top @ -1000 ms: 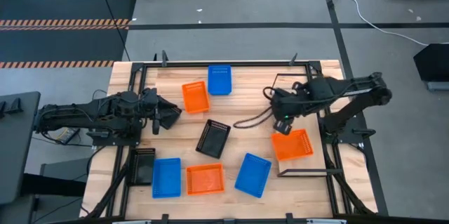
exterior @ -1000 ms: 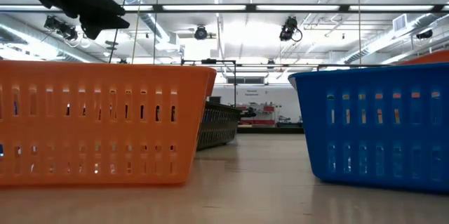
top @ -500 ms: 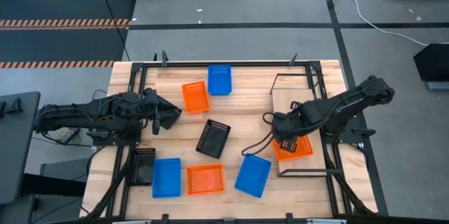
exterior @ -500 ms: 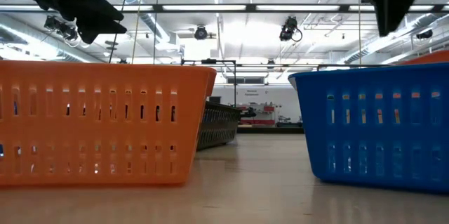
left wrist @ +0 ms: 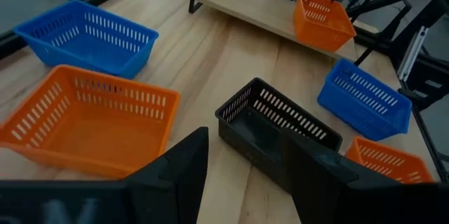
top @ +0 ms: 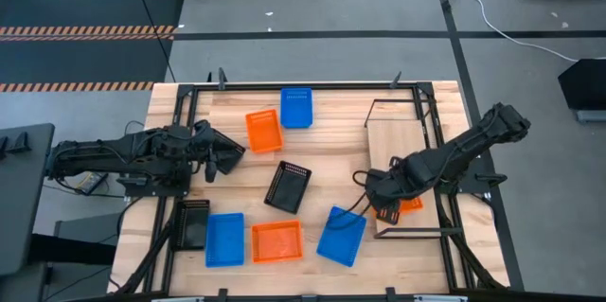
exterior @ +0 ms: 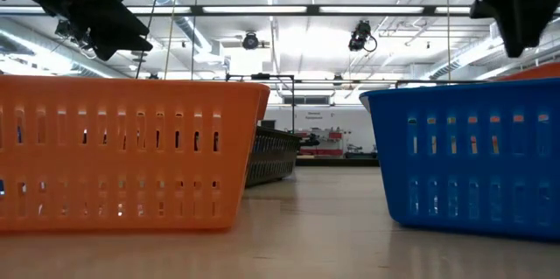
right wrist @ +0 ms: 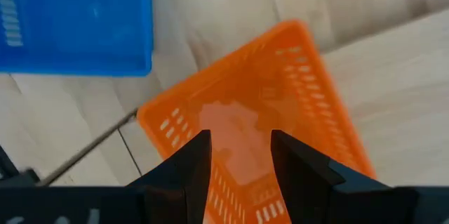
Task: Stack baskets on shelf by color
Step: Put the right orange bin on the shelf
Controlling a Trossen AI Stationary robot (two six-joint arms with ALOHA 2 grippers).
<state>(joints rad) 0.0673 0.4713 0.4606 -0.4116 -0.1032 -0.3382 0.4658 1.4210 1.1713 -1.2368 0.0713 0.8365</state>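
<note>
My right gripper (top: 381, 195) (right wrist: 240, 161) is open and hangs just above an orange basket (top: 413, 204) (right wrist: 259, 119) that rests on its base at the near end of the shelf (top: 402, 136). Its fingers stand over the basket's inside. My left gripper (top: 223, 155) (left wrist: 245, 175) waits open on the table's left, pointing toward a black basket (top: 288, 186) (left wrist: 277, 126). The other baskets sit flat on the table: orange (top: 264, 130), blue (top: 296, 107), blue (top: 342, 236), orange (top: 276, 241), blue (top: 224, 239) and black (top: 192, 223).
The shelf's thin black wire frame (top: 371, 117) rises around the board and runs beside my right gripper. A blue basket (right wrist: 77, 20) lies on the table close to the shelf's near end. Bare tabletop (top: 331, 155) lies between the black basket and the shelf.
My right gripper has travelled along the shelf toward the table's near edge and come down, from over the middle of the board to above the orange basket, which has stayed in place. Its fingers have stayed open.
</note>
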